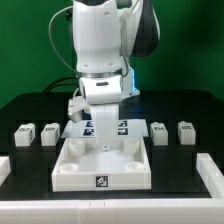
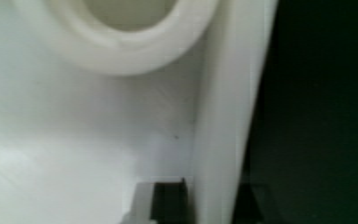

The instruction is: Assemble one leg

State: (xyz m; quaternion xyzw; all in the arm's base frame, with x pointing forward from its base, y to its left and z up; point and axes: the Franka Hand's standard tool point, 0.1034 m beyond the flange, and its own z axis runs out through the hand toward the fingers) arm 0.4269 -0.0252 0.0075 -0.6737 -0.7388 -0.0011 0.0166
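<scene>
Counter [image 1: 28, 106]: black, matte.
Room: green wall [image 1: 30, 40] behind.
Gripper [image 1: 103, 138]: low over far side of white tray [image 1: 75, 176]; whether spread, cannot tell.

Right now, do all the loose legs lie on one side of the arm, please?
No: two legs lie at the exterior view's left, two at its right.

The white arm [image 1: 100, 40] fills the upper middle of the exterior view, and its bulky last link drops almost straight down from the top edge. A dark joint housing [image 1: 148, 30] shows behind it at the upper right of the frame. The wrist [image 1: 100, 92] points downward. The gripper [image 1: 103, 138] hangs at the centre of the frame with its fingers aimed down. Whether the jaws stand apart or closed cannot be told, though the wrist view shows both dark fingertips at its bottom edge.
</scene>
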